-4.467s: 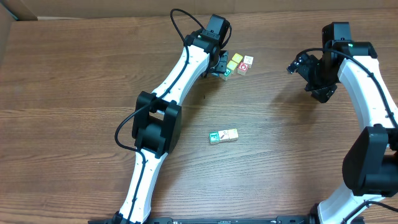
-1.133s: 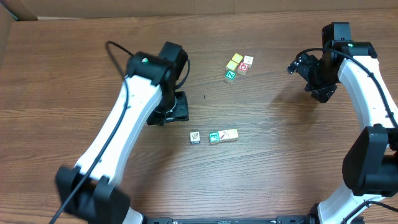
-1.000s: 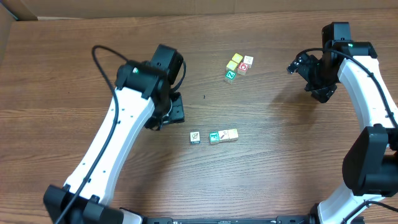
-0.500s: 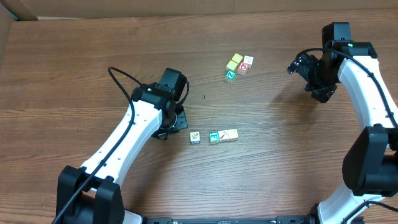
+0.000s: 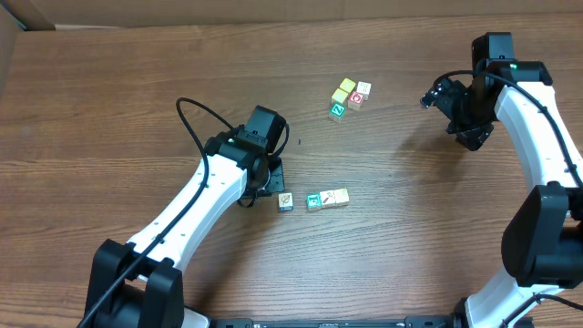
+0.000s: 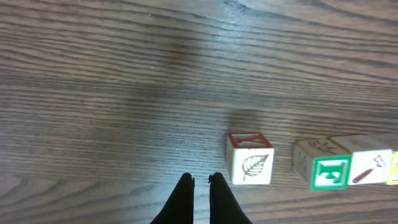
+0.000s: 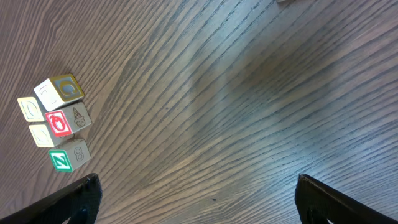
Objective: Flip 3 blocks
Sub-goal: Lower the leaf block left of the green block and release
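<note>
Four small wooden picture cubes, seen from overhead, lie in a row on the brown wood-grain table (image 5: 109,109) — white-faced cube (image 5: 285,201) alone at the left, teal-green-faced cube, pencil cube and pale yellow cube (image 5: 339,196) touching each other. The left gripper (image 5: 276,182) sits just beside the white-faced cube.

Left wrist: jaws closed, holding nothing; tips near that cube, not touching.

Right wrist: right gripper (image 7: 196,190) spread wide, empty — cluster of yellow, red and green lettered cubes (image 7: 59,124) at the left edge.

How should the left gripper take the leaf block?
From above, pinch the leaf block across the pair of side faces that doesn't point at the teal block: both are clear, while the gap to that block is narrow. Open the shut left gripper first.
</note>
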